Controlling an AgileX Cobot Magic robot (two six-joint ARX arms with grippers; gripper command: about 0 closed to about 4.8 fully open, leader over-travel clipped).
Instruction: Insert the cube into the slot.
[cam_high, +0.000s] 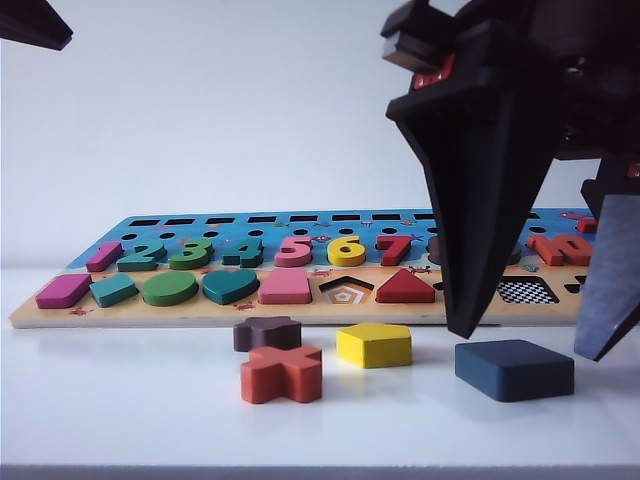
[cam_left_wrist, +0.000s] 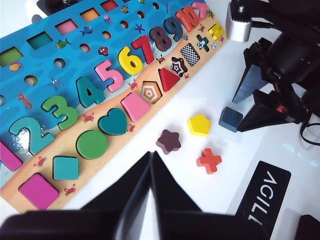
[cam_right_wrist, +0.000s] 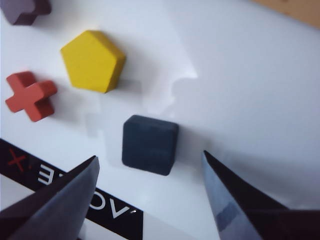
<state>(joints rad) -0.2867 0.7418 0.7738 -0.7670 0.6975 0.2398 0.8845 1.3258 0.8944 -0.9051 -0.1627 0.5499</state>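
Observation:
The cube (cam_right_wrist: 150, 144), a flat navy square block, lies on the white table in front of the puzzle board's right end (cam_high: 515, 368). My right gripper (cam_right_wrist: 149, 156) hangs open just above it, one fingertip on each side and neither touching. In the exterior view the right gripper (cam_high: 532, 345) fills the right side, its fingers straddling the cube. The slot (cam_high: 526, 291), a checkerboard recess, lies in the board just behind the cube and is empty (cam_left_wrist: 190, 54). My left gripper (cam_left_wrist: 151, 155) is shut with nothing in it, well away from the cube (cam_left_wrist: 230, 119) and above the table near the board's front edge.
A yellow pentagon (cam_high: 374, 344), an orange-red cross (cam_high: 281, 373) and a dark brown star (cam_high: 267, 333) lie loose on the table left of the cube. The long puzzle board (cam_high: 150, 318) holds numbers and shapes. A black label strip (cam_right_wrist: 75, 200) lies under the right gripper.

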